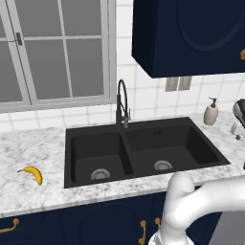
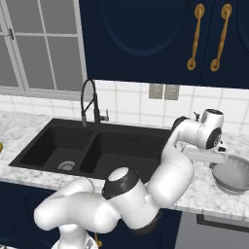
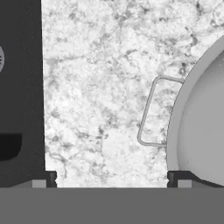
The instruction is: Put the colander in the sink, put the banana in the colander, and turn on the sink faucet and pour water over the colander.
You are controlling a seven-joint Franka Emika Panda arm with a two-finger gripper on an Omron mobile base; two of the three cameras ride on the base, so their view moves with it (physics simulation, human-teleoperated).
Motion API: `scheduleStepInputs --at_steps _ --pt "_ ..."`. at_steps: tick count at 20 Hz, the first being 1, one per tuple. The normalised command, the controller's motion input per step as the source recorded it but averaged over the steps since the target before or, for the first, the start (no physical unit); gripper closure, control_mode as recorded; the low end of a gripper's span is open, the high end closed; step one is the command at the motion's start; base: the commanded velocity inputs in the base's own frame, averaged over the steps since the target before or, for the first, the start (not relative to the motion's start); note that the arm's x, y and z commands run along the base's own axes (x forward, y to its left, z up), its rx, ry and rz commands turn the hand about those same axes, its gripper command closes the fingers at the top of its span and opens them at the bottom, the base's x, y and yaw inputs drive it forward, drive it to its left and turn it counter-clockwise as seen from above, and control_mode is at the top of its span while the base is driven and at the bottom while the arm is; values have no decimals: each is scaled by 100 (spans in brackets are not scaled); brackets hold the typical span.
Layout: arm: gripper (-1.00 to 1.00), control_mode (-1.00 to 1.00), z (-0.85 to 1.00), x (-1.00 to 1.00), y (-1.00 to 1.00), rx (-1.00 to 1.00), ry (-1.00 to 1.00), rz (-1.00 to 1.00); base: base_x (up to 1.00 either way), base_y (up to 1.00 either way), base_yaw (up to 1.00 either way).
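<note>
You see the colander [image 2: 232,178] sitting on the marbled counter [image 2: 204,192] at the lower right of the right base frame, off the right end of the sink [image 2: 92,148]. In the hand frame its rim and wire handle [image 3: 148,111] fill the right side, with bare stone between the handle and the sink's black edge at the left. The gripper [image 3: 111,180] hangs just above the colander's near rim; its two dark fingertips [image 3: 49,178] stand spread wide at the bottom of the hand frame, one over the sink's edge, the other over the colander rim, with nothing held between them and nothing visibly touched.

The banana [image 1: 32,174] lies on the counter at the left middle of the left base frame, well apart from the sink's left basin. The sink faucet [image 1: 122,103] rises behind the divider at the frame's centre, its arched neck over the divider. A beige soap dispenser [image 1: 211,112] stands against the tiled wall at the right.
</note>
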Motion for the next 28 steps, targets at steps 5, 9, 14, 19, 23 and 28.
scheduleStepInputs --at_steps 5,9,14,19,23,28 --pt "-100 -100 0 26 -17 0 1 0 0 0 0" --pt "-100 -100 0 14 -24 0 1 0 0 0 0" --pt "-100 -100 -5 15 -17 0 0 0 0 0 0" --pt "-100 -100 -24 1 -8 0 3 0 0 0 0" --pt "-100 -100 -21 1 0 0 2 0 0 0 0" --pt "-100 -100 -17 2 0 0 1 0 0 0 0"
